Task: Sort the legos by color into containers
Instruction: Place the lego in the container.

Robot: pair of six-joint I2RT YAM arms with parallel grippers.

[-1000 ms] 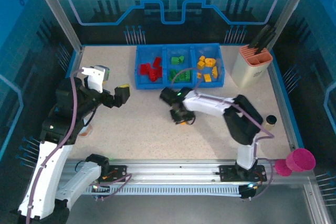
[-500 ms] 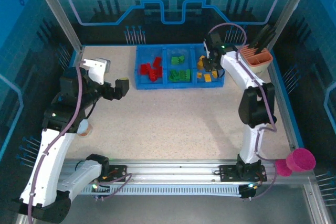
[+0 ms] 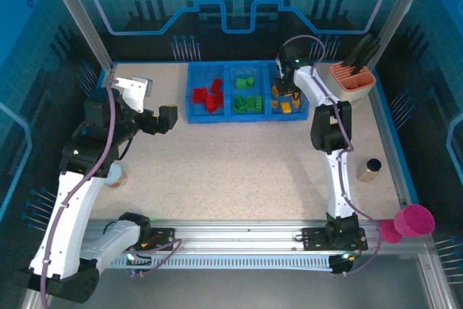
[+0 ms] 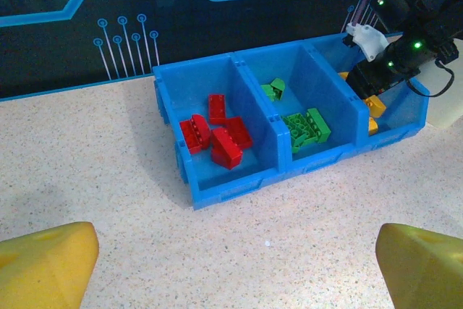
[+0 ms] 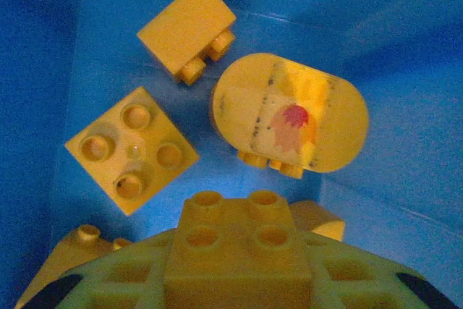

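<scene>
The blue tray (image 3: 189, 93) stands at the back of the table with three containers side by side. Red legos (image 3: 207, 96) lie in the left one, green legos (image 3: 248, 103) in the middle, yellow legos (image 3: 288, 106) in the right. My right gripper (image 3: 284, 90) hangs low inside the right container, shut on a square yellow lego (image 5: 235, 247). Below it lie a square yellow brick (image 5: 132, 150), an oblong one (image 5: 188, 28) and a rounded one (image 5: 289, 113). My left gripper (image 3: 153, 105) stands open above the table left of the tray (image 4: 239, 182), its yellow fingertips (image 4: 51, 262) wide apart and nothing between them.
A beige holder with an orange rim (image 3: 347, 88) stands right of the tray, close to the right arm. A small beige cylinder with a dark top (image 3: 370, 170) lies near the table's right edge. A pink cup (image 3: 414, 221) sits off the table's near right corner.
The right arm has swung from the middle of the table up to the tray's right container and lowered into it with the yellow lego. The left arm has barely shifted.
</scene>
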